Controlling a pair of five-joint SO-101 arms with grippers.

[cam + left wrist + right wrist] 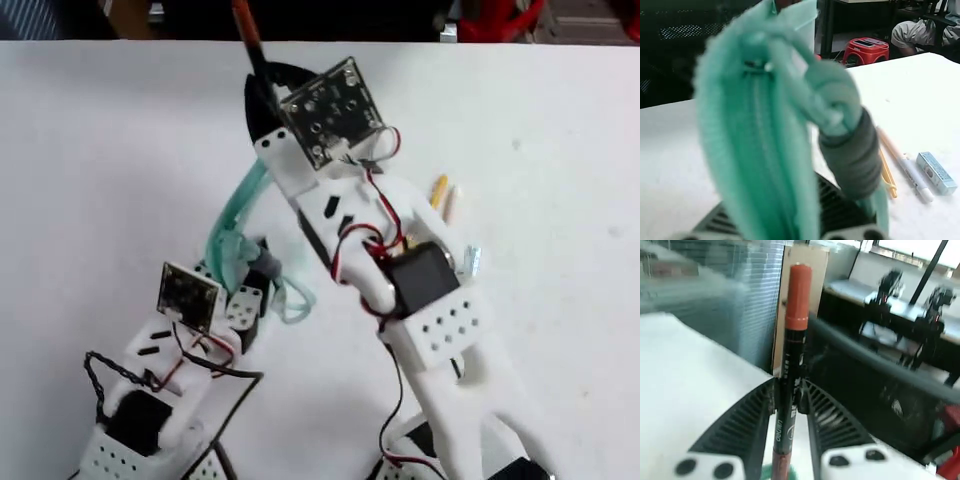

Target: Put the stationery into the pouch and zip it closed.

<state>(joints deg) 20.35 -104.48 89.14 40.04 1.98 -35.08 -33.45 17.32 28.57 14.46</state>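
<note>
Inside right gripper (788, 385) — marker (790, 355) lengthwise, cap (799, 295) outward.

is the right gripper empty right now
No, the right gripper is shut on an orange-capped marker, which sticks up out of it.

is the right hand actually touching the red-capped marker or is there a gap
Touching. The right wrist view shows the right hand shut on the marker, with both fingers pressed against its dark barrel and no gap.

Left hand (256, 280) clamped, near; right hand (789, 387) clamped, extended far.
</note>
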